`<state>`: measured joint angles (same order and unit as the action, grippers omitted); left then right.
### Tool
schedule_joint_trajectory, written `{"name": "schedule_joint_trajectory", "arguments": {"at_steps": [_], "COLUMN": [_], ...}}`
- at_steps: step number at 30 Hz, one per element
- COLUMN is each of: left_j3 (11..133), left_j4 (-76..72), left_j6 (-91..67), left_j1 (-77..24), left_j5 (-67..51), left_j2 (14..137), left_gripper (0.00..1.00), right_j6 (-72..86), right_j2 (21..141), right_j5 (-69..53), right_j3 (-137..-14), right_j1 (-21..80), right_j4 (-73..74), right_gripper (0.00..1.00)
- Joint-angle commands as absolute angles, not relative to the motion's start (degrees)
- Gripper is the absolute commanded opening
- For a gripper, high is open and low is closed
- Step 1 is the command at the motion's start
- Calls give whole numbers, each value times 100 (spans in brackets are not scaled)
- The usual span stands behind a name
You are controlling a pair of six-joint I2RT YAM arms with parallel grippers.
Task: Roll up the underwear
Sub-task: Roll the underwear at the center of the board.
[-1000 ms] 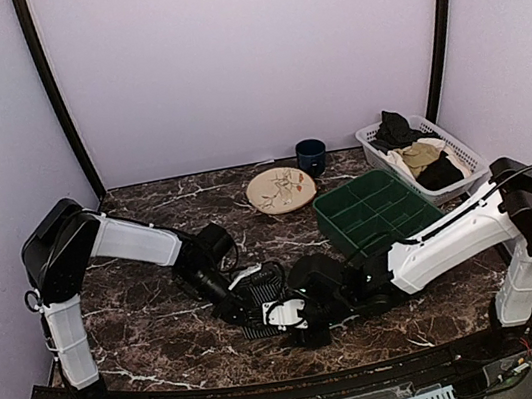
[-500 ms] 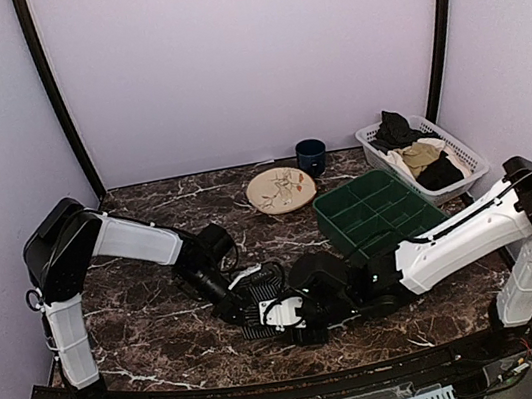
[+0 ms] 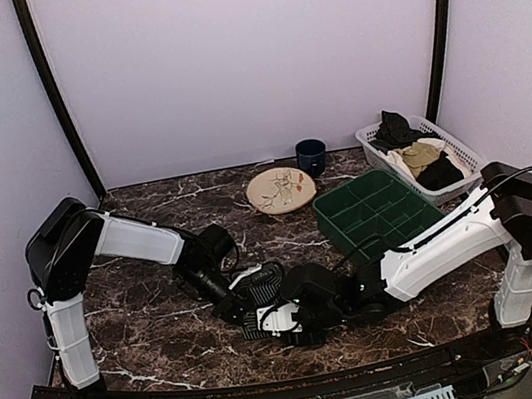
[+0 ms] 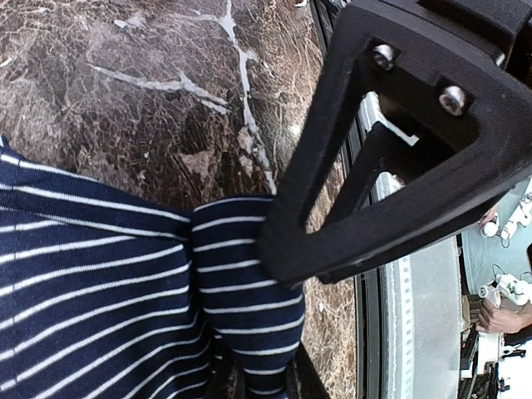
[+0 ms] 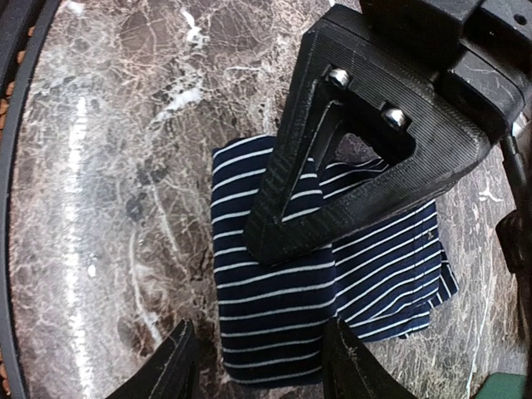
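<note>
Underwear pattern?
The underwear is dark navy with thin white stripes; right wrist view shows it best.

One underwear, plate, cup, tray, basket

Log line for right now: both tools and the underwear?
left tool: shut, pinching a fold of the underwear | right tool: open, straddling the folded cloth | underwear: folded, lying on table

Right wrist view: underwear partly hidden under a jaw of the left pincer; right pincer's jaws cut by the bottom edge.
Left wrist view: cloth runs off the left and bottom edges; left pincer jaws barely visible.
Top view: garment mostly covered by both pincers.
</note>
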<state>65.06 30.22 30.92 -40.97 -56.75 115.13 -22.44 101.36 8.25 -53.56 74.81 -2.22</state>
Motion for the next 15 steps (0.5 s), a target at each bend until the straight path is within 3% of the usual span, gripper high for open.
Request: {"name": "schedule_joint_trajectory", "arguments": {"at_steps": [1, 5, 9, 14, 15], "left_j3": [6495, 6495, 6478, 6374, 6366], "left_j4": [3320, 3320, 3269, 3113, 3119], "left_j6": [3258, 3256, 3240, 3189, 3197], "left_j1": [-4122, -4122, -4110, -3999, -3974], "left_j5": [-5361, -5356, -5350, -5239, -5180], "left_j2": [11637, 11628, 11573, 11305, 11244], "left_gripper": [2, 2, 4, 15, 18], "right_j6": [-2310, -2343, -2263, -1995, -1938], "right_j2": [10397, 10583, 10688, 10764, 10761], "right_j5": [1087, 1073, 868, 378, 279], "right_j3": [-5428, -5462, -5482, -5503, -5503], "right_j1": [7515, 7453, 7421, 7368, 7359], "right_j4": [-565, -566, -424, -88, -21], "right_gripper": [49, 46, 23, 0, 0]}}
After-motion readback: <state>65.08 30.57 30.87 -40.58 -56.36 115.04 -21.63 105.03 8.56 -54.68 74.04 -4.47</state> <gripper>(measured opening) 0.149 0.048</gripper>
